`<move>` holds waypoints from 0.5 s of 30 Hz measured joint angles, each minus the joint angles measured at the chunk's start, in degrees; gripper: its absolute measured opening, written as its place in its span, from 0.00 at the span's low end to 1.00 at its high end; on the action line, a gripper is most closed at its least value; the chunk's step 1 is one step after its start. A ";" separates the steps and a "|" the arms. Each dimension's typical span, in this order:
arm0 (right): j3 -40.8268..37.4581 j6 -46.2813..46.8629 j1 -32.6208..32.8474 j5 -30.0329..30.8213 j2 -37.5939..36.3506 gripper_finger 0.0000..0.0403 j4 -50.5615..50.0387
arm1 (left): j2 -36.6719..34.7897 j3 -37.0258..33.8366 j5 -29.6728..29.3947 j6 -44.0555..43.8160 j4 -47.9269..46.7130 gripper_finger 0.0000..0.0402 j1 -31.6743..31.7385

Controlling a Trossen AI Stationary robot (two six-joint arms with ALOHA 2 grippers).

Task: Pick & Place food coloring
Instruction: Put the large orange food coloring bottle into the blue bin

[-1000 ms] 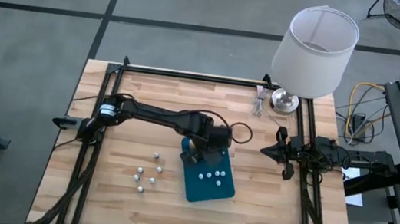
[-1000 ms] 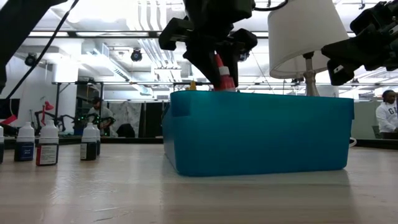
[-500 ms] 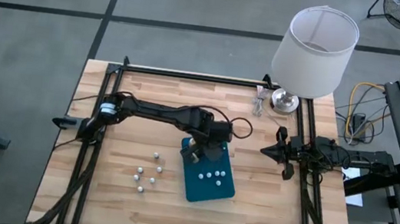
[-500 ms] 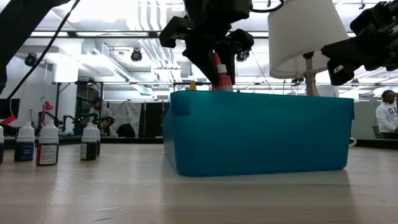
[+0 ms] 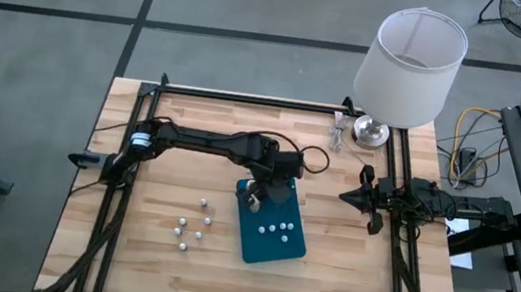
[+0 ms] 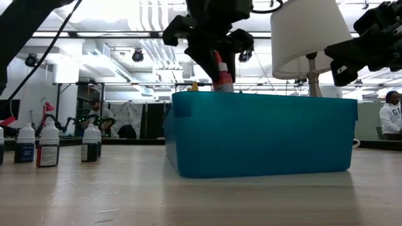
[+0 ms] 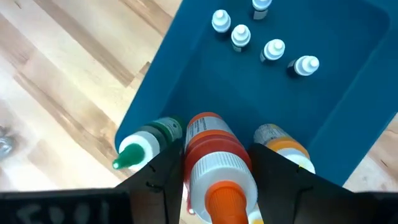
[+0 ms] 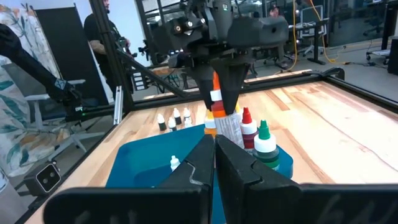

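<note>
Above tray [image 5: 272, 251], left gripper [image 5: 256, 198] fingers clamp orange-tipped bottle [image 7: 214, 163], shifted slightly back.

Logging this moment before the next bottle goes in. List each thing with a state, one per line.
Left gripper: shut on the orange-capped bottle, over the tray's corner.
Orange-capped bottle: held, lifted.
Right gripper: shut, waiting at the table's right edge.
Teal tray: holds small white-capped bottles.
Green-capped bottle: in the tray, upright.
Loose bottles: upright on the table.

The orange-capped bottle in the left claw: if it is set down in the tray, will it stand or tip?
The orange-capped bottle looks tall and narrow, so it probably tips easily. Its small rigid body likely holds firm in the left claw. Neighbouring bottles in the teal tray may get knocked.
</note>
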 joint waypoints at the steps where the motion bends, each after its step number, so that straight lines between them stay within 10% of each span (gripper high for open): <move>1: 0.00 0.00 -0.02 0.00 -0.01 0.02 0.00 | 0.34 0.00 0.07 -0.02 0.01 0.33 0.00; 15: 0.00 0.00 -0.02 0.00 0.01 0.02 0.00 | 2.82 -0.07 1.90 0.07 0.23 0.33 -0.09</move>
